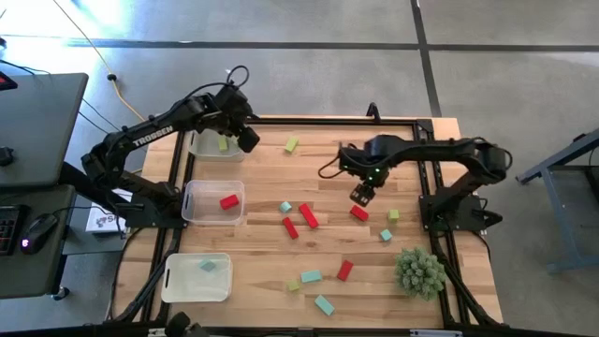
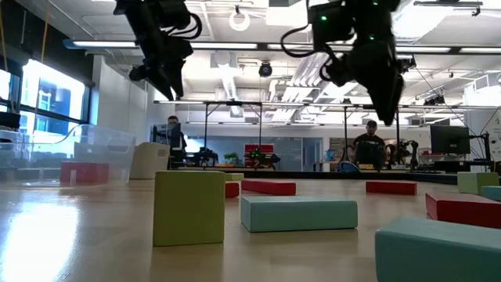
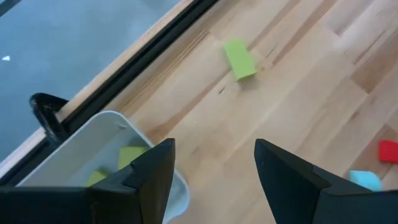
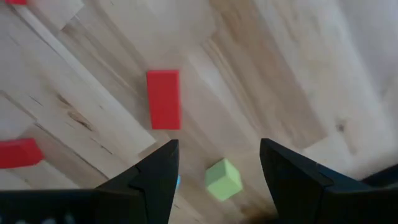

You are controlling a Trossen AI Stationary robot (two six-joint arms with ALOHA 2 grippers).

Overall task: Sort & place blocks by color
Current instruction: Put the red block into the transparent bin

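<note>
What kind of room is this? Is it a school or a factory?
Probably a robotics lab or workshop. Two robot arms work over a wooden table with clear bins and colored blocks, and behind it is a big open room with bare ceiling pipes, monitors and people at desks.

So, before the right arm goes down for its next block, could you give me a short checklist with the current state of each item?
1. Right gripper open and empty: ok, nothing shows between its fingers in the right wrist view.
2. Target block under it: ok, a red block lies loose on the table just below the gripper.
3. Left gripper out of the way: ok, it is open beside the far bin.
4. Red bin ready: ok, it holds one red block.
5. Neighbouring blocks clear of the fingers: cannot tell, a yellow-green cube sits close by.
</note>
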